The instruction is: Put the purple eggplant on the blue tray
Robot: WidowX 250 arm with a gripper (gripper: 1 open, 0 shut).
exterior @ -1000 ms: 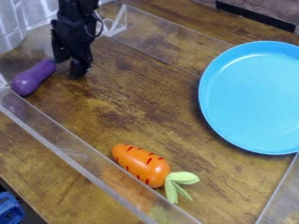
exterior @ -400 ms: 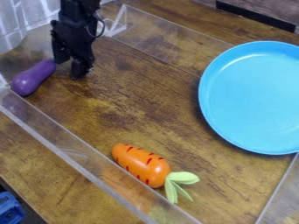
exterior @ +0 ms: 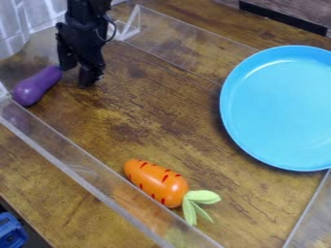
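My gripper sits just right of the purple eggplant at the table's left edge, fingers pointing down with a narrow gap and nothing in them. Blue tray is way off right, carrot near the front.

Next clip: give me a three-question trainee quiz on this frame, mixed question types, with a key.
1. True or false: the purple eggplant already lies on the blue tray.
2. Multiple choice: where is the claw? A) over the tray B) just right of the eggplant C) beside the carrot
3. Fill in: the toy lying nearest the bottom edge of the picture is the ______.

Key: 1 false, the eggplant lies on the wooden table at the far left and nothing is on the tray. 2 B. 3 carrot.
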